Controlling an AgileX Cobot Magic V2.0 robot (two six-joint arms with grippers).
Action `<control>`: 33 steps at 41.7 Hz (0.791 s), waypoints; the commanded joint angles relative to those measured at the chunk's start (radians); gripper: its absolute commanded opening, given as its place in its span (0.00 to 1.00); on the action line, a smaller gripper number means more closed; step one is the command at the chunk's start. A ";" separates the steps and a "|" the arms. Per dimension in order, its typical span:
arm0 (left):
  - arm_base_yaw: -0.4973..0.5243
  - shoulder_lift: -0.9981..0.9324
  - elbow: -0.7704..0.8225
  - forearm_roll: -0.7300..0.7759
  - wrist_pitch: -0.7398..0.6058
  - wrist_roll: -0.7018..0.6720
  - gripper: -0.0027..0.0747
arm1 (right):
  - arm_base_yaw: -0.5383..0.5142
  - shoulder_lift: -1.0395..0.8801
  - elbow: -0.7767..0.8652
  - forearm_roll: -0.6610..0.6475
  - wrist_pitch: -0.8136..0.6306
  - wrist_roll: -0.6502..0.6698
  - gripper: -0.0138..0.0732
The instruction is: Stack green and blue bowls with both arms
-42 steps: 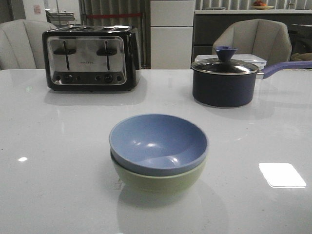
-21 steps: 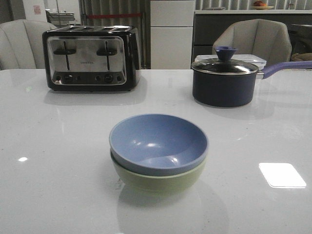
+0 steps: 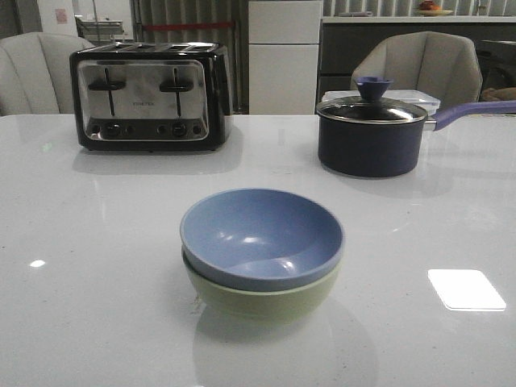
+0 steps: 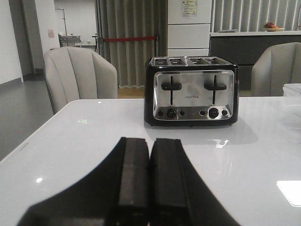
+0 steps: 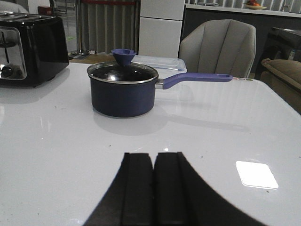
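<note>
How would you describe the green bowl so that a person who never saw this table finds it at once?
Start from the white table with a toaster at the back left and a dark saucepan at the back right. Nearer the front, in the middle, two bowls sit nested. The green bowl is the lower, pale sage one; the blue bowl rests inside it.

Left tool (image 4: 149, 181) fingers pressed together above the white table (image 4: 263, 160), toaster (image 4: 192, 92) beyond
</note>
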 commanded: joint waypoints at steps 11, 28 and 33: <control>0.002 -0.018 0.004 -0.008 -0.084 -0.009 0.15 | -0.040 -0.019 -0.003 -0.097 -0.114 0.107 0.22; 0.002 -0.018 0.004 -0.008 -0.084 -0.009 0.15 | -0.031 -0.019 -0.003 -0.097 -0.112 0.107 0.22; 0.002 -0.018 0.004 -0.008 -0.084 -0.009 0.15 | -0.028 -0.019 -0.003 -0.097 -0.112 0.107 0.22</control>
